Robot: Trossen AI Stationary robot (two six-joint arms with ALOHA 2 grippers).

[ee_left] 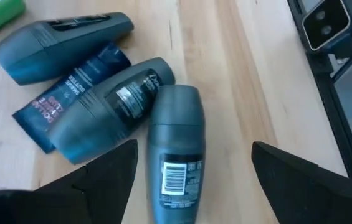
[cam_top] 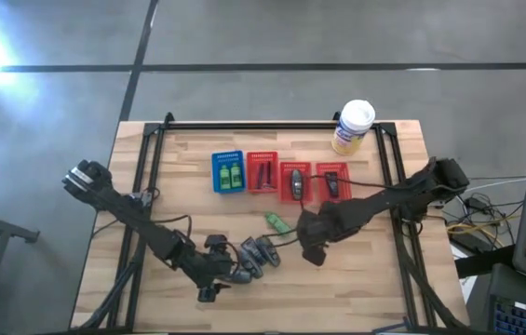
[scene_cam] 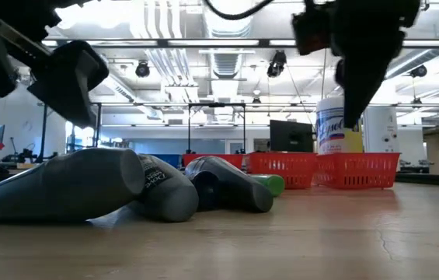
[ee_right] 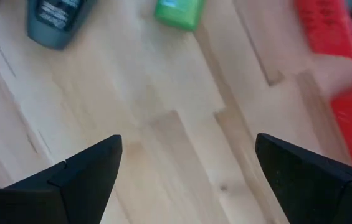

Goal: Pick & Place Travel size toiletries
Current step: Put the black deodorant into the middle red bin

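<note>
Left gripper [cam_top: 214,279]: it is low over the near part of the table [cam_top: 356,298], left of the middle; its fingers [ee_left: 101,180] are wide apart, with nothing between them.
Dark tubes [cam_top: 255,255]: a small heap of grey-black tubes and roll-on bottles lies just right of the left gripper, on the bare wood. The left wrist view shows what the high view does not: one grey bottle [ee_left: 174,149] with a barcode label points toward the gripper, and a flat dark blue tube [ee_left: 70,90] with printed letters lies between two grey bottles.
Blue basket [cam_top: 228,172]: at the far side, it holds two bright green bottles [cam_top: 231,175], side by side.
Loose green bottle [cam_top: 276,221]: it lies alone on the wood, between the heap and the red baskets [cam_top: 298,179]; in the low view only its rounded end [scene_cam: 272,183] shows behind a grey bottle.
Red baskets: three in a row, right of the blue one, each with dark items inside.
Right gripper [cam_top: 314,249]: it hangs above the table, right of the heap, fingers [ee_right: 82,177] apart and empty; the right wrist view shows only bare wood between them.
Yellow canister [cam_top: 353,127]: it stands upright at the far edge, with a white lid.
</note>
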